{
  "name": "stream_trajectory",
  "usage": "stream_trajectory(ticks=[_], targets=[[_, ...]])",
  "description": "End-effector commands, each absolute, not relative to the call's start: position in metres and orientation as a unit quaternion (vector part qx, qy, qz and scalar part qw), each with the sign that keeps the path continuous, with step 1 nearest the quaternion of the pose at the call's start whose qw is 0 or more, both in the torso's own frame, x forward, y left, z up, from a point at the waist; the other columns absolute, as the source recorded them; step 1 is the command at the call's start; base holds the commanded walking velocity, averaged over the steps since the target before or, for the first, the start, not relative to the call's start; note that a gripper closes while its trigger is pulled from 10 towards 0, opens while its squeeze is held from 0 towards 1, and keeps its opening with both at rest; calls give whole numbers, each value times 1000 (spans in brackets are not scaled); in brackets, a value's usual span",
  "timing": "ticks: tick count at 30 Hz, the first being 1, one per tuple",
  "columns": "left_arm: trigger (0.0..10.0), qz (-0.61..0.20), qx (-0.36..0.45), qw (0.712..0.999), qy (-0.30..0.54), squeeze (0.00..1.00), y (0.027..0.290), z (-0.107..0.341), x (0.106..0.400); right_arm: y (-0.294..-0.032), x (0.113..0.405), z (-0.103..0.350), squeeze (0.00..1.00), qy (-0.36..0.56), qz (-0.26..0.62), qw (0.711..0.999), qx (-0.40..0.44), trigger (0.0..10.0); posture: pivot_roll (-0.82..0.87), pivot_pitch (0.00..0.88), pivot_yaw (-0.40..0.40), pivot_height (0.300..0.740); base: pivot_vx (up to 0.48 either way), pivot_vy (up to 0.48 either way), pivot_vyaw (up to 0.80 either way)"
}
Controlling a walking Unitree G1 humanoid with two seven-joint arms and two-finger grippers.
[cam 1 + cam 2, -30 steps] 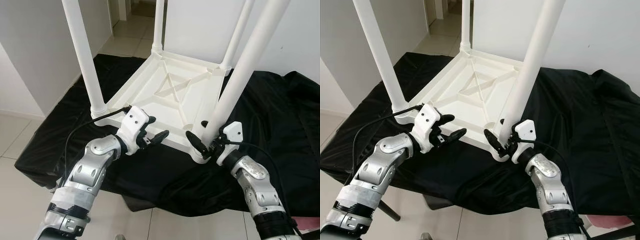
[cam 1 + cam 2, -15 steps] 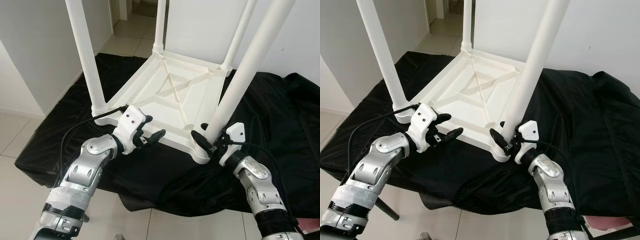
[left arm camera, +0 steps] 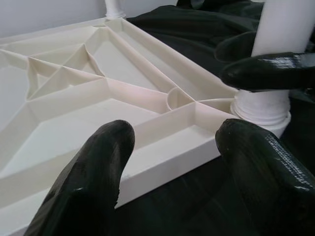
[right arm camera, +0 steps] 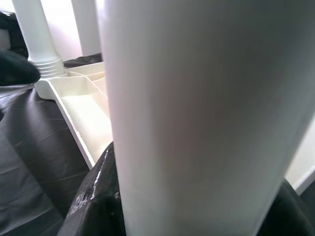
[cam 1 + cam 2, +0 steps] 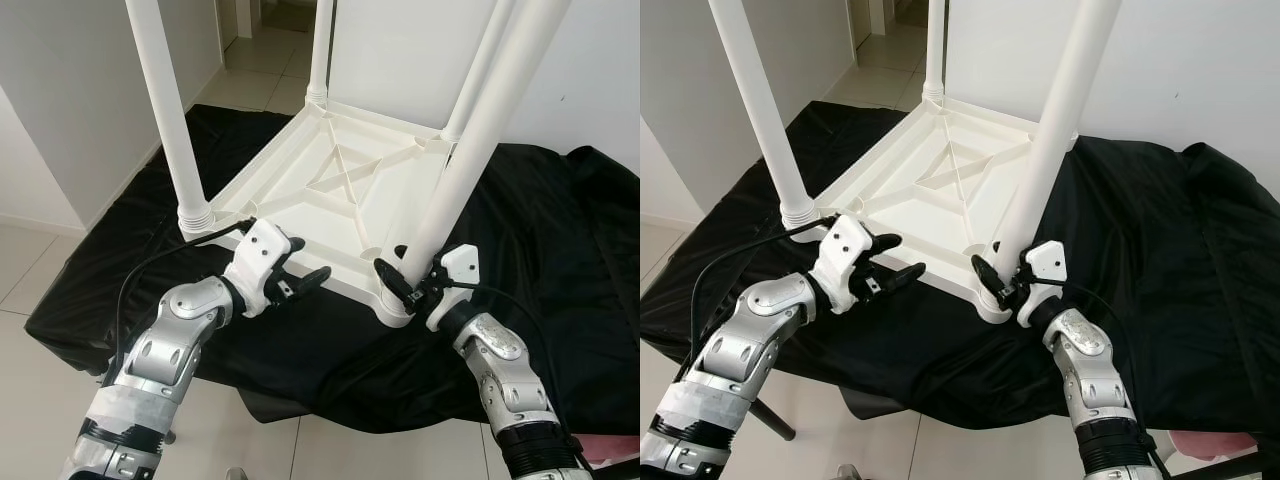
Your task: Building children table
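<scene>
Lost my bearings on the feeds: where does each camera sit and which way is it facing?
Eye views: head, looking down at the upturned table on black cloth; both arms show.
Left wrist: along the left gripper, open at the table's rim.
Right wrist: right gripper around the near leg.
All share that leg.

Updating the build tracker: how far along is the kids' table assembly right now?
Done: the white tabletop lies upside down on the black cloth with all four legs standing in its corner sockets.

In hand: the right gripper is closed around the near-right leg just above its socket; the left gripper is open at the near edge of the tabletop.

Left: probably seating that leg fully, then flipping the table upright.
</scene>
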State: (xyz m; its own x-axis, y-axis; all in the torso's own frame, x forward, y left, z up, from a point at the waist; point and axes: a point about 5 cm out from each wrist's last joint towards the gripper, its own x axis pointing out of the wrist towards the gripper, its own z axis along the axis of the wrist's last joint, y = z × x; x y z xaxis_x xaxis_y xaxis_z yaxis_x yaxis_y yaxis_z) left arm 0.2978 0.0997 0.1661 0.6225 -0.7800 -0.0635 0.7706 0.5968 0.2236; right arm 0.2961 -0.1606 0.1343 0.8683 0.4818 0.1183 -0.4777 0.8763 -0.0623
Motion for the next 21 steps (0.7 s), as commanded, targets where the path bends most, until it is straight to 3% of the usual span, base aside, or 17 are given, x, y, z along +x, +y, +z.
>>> stream_trajectory(ticks=[1,9,12,15,17,21], targets=[[10000,-448,108,888,-12,0,94,161,292,-167,292,124,0,-37,195,980,-12,10000,17,43,-64,740,0,0,0],[10000,-449,100,888,-8,0,89,158,289,-158,283,122,0,-33,171,985,-15,10000,13,41,-67,740,0,0,0],[10000,-453,99,886,-7,0,86,157,288,-144,273,125,0,-50,82,995,16,10000,1,40,-75,740,0,0,0],[10000,-454,99,886,-7,0,86,157,288,-143,270,126,0,-57,43,997,21,10000,1,40,-75,740,0,0,0],[10000,-454,99,886,-8,0,85,158,288,-142,266,127,0,-62,-28,997,34,10000,1,40,-75,740,0,0,0],[10000,-453,99,886,-9,0,85,159,289,-136,263,129,0,-62,-39,996,42,10000,0,36,-73,740,0,0,0]])
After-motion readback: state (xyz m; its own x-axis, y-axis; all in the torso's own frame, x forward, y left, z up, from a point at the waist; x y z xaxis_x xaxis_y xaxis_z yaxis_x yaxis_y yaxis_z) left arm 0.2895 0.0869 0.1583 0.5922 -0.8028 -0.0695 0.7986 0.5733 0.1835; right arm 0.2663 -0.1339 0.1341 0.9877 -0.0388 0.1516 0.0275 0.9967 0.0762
